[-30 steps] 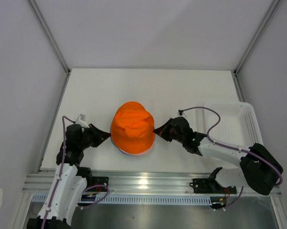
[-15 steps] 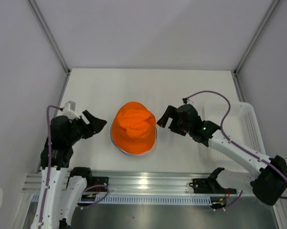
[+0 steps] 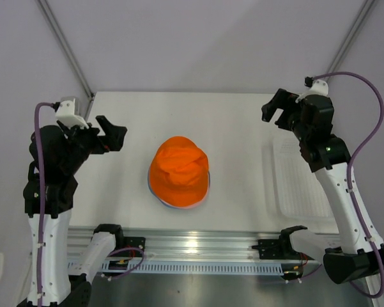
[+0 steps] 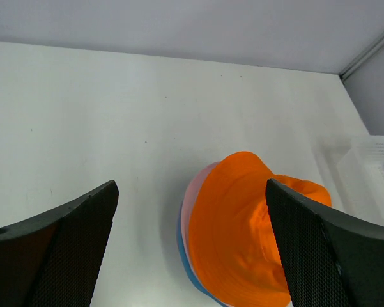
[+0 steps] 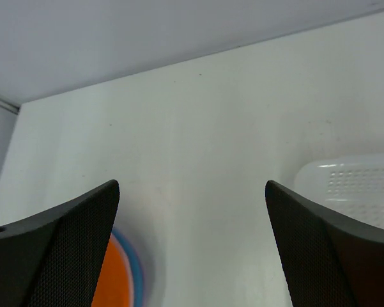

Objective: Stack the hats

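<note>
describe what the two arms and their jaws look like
Both the left arm and right arm have white links with black joint housings. A purple cable loops along each. The jaws are black, tapered wedges with fine cross-hatched inner faces.

White table (image 3: 236, 121) — pale grey walls (image 3: 198, 38)

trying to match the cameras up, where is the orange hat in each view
Top external: orange hat at the middle of the table.
Left wrist: orange hat low, right of centre.
Right wrist: orange hat only a sliver at the bottom left.
Shared landmark: white basket, on the right in all three views.
</note>
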